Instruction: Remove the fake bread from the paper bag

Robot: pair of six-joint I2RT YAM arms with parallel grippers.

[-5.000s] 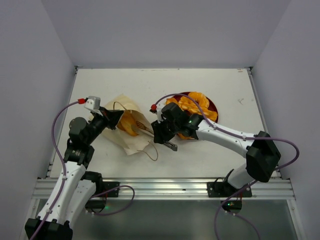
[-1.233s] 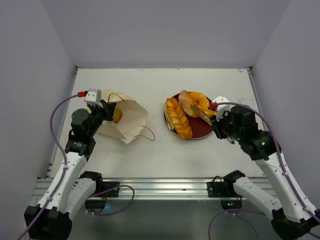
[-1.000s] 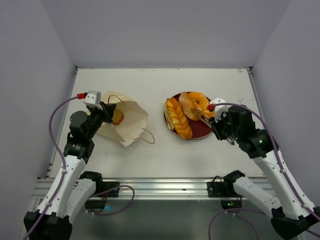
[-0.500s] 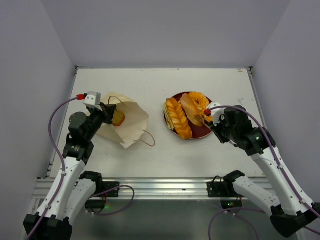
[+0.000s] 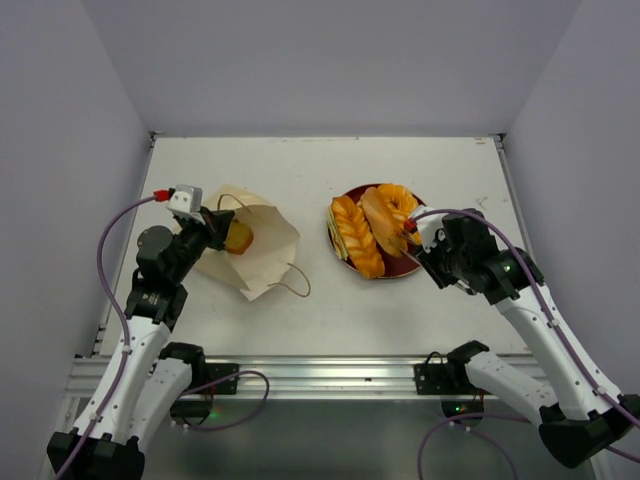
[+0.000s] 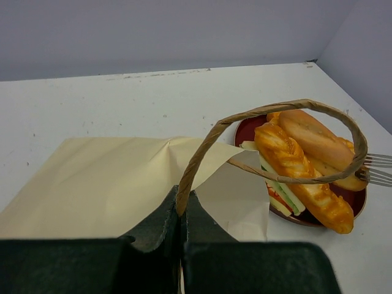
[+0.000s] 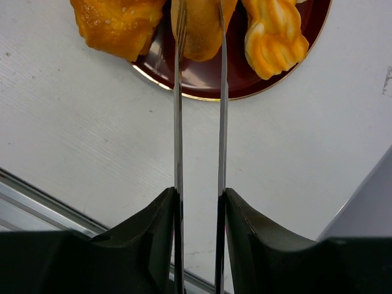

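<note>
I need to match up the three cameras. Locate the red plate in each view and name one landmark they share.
Top external: red plate just right of centre.
Left wrist: plate at the right edge, partly framed by the paper bag's loop handle.
Right wrist: plate along the top edge, cut off.
Shared landmark: the long roll lying on the plate.

A dark red plate (image 7: 199, 76) sits on the white table (image 5: 300, 170)
</note>
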